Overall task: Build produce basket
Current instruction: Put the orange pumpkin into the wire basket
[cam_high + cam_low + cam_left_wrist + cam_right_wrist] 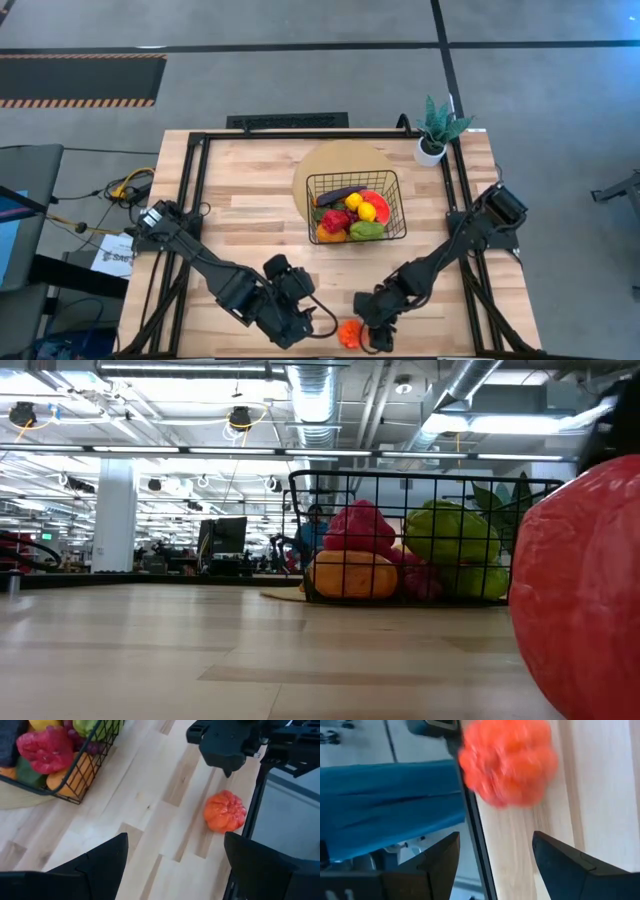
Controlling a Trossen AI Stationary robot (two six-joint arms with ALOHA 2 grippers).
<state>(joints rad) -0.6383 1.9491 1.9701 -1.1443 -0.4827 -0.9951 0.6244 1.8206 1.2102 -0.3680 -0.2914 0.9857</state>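
- basket (393, 178): black wire grid, standing on the table (240, 210) toward its far side, partly over a round tan mat (325, 160); a potted plant (436, 128) stands near the table's far right corner.
- produce already in the basket: a dark purple eggplant (341, 193), two yellow lemons (353, 202), a red watermelon slice (379, 203), a red pepper (335, 221), a green piece (366, 230) and an orange piece (328, 236). in the low view the pile rises to just below the rim.
- produce left outside: one orange-red, lobed piece (350, 334) lying on bare wood at the near edge of the table, well apart from the basket. the left wrist view shows it clearly (225, 811); it fills the right side of the low view (580, 590). nothing else is seen loose on the table.
- progress, judged: most of the load looks done; this last piece appears to be what is left to carry over.
- right gripper (495, 852): low at the near edge, just beside the loose orange piece (507, 762). its fingers stand apart, and the piece lies beyond the fingertips, not between them; it holds nothing and no contact is visible.
- left gripper (175, 857): near the table's near edge, left of the loose piece, fingers spread wide, nothing between them, touching nothing; it faces the piece and the right gripper's dark body (225, 742).
- next, judged: the right gripper needs to close on the piece, lift it and carry it to the basket.
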